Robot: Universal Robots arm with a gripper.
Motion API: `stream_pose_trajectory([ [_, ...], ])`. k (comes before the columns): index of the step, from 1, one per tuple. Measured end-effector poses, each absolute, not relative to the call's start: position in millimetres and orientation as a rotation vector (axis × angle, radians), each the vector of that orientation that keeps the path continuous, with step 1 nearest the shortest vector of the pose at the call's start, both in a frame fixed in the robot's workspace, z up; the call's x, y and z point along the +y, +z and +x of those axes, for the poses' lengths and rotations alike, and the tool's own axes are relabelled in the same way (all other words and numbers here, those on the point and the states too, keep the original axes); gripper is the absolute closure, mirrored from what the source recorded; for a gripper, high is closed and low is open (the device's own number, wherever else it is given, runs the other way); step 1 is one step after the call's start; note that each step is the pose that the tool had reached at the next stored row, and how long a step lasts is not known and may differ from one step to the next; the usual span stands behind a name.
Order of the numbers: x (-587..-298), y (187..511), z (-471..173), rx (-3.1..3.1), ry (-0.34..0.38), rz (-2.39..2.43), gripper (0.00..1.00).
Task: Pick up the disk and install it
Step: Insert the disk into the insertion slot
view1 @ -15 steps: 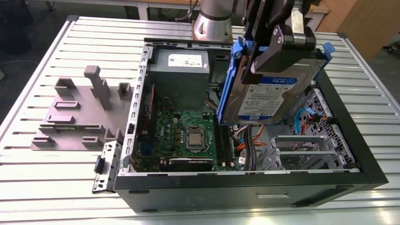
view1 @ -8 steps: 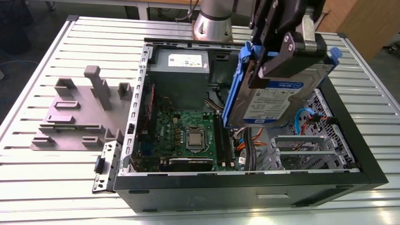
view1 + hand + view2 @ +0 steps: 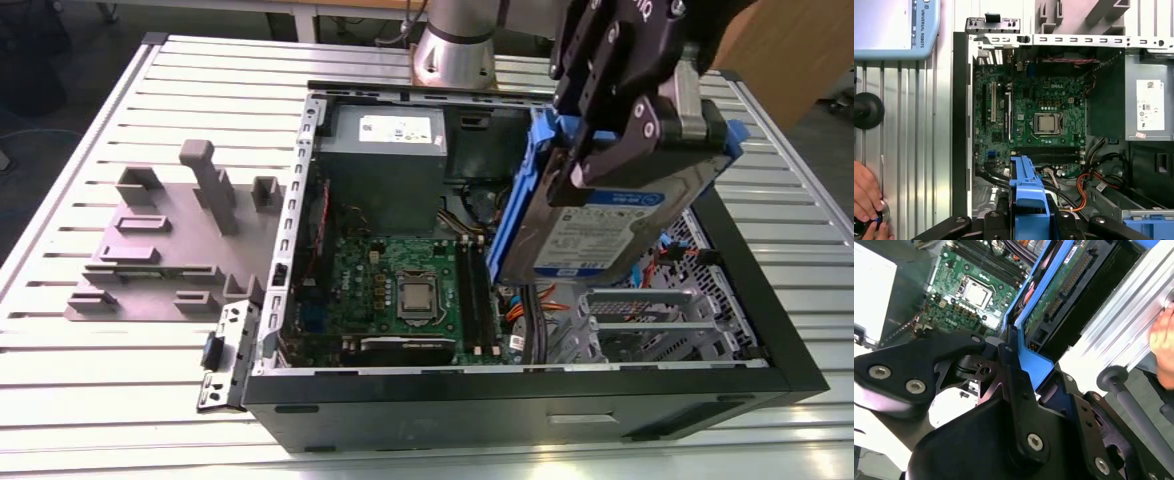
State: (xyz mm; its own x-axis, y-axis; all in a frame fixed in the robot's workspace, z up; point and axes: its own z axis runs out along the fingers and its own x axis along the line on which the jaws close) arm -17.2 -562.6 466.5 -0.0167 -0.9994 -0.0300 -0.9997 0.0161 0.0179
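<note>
A: Where is the disk [image 3: 601, 225] to be found?

B: It is held in the air over the open computer case [image 3: 534, 395], above the end of the case where the metal drive bay [image 3: 641, 320] is seen. No part of it is seen touching the case.

A: Why is it carried at such a tilt?

B: It is stood nearly on edge, with the label turned outward in the exterior view. The grip appears to be taken across its two broad faces near the upper end, so the lower end is kept free, probably for the bay. The case itself is laid on its side with the panel off, presumably so that the motherboard [image 3: 400, 280] and the bay can be reached from above.

A: And the pincer [image 3: 654, 135]?

B: It is clamped on the disk. The fingers are parted only as far as the disk and its blue carrier frame [image 3: 1029, 200] allow. In the second wrist view a black finger [image 3: 1014, 365] is seen pressed against that frame. Nothing else is touched by it.

A: Is anything else to be noted?

B: A grey fixture [image 3: 160, 240] lies on the slatted table [image 3: 107, 400] beside the case. A person's hand [image 3: 866, 200] is seen on the table outside the case's wall.
</note>
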Motion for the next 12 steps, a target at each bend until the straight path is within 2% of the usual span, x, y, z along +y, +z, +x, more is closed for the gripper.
stream_pose_trajectory([
  [12,-568.3,463.1,6.5,2.231,0.059,-2.194,0.64],
])
